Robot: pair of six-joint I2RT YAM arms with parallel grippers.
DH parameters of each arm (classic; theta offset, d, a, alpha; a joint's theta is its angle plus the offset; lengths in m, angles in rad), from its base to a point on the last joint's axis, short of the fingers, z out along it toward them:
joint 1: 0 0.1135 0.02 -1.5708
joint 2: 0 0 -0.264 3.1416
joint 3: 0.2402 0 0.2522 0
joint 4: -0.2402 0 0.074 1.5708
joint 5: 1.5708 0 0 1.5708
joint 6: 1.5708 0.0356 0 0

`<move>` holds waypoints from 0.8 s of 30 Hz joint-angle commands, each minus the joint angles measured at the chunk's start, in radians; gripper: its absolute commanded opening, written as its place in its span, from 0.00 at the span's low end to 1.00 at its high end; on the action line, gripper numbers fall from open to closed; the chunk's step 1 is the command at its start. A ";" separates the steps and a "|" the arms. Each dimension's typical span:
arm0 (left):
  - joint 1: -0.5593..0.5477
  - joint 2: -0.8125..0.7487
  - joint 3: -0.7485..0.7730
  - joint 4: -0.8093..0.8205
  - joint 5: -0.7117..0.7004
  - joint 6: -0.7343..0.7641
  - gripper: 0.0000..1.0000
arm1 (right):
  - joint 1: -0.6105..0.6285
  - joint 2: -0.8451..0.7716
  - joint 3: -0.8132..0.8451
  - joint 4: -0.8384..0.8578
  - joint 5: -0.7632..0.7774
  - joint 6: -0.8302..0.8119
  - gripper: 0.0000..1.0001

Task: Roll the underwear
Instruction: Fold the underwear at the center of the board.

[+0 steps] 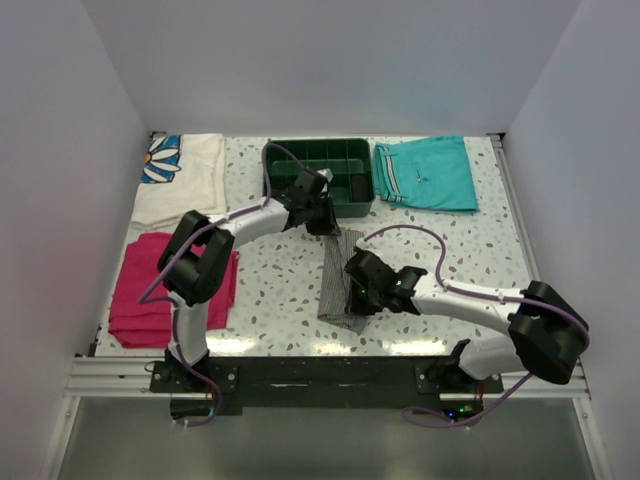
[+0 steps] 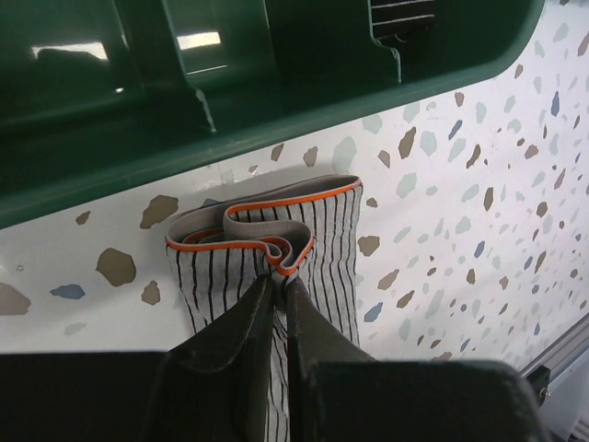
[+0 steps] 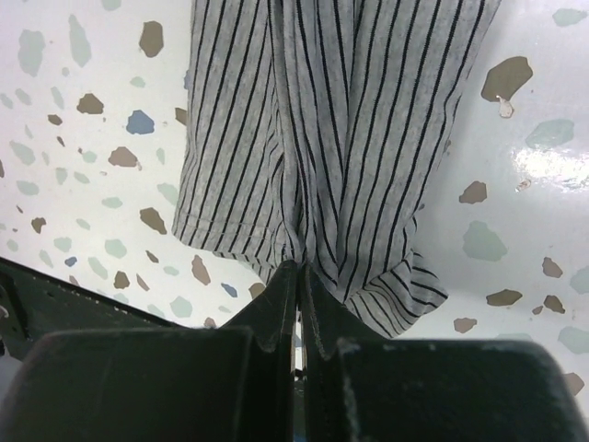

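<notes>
Your right claw (image 3: 296,269) was pinched shut on the near hem of the underwear (image 3: 340,138), and the striped cloth puckered at its tips. Your left claw (image 2: 281,276) was closed almost tight on the folded, orange-trimmed waistband at the far end. The underwear lay as a long narrow strip on the speckled worktop (image 1: 280,290), stretched between the two claws. Its far end was just in front of the green tray (image 1: 340,143). Teal shorts (image 1: 428,172) lay right of the tray. A magenta cloth (image 1: 140,290) and a white flowered cloth (image 1: 185,175) lay along the left edge.
</notes>
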 commanded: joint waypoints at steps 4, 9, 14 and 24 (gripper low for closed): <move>-0.016 0.038 0.070 0.018 0.047 -0.006 0.00 | -0.004 0.051 0.025 -0.069 0.011 0.017 0.00; -0.018 0.035 0.088 0.018 0.068 0.009 0.00 | -0.002 0.025 0.019 -0.064 0.036 0.019 0.00; -0.024 0.039 0.099 0.050 0.105 0.019 0.00 | -0.002 -0.037 -0.032 -0.064 0.087 0.066 0.00; -0.034 0.115 0.128 0.049 0.148 0.028 0.00 | -0.002 -0.008 -0.012 -0.089 0.112 0.074 0.17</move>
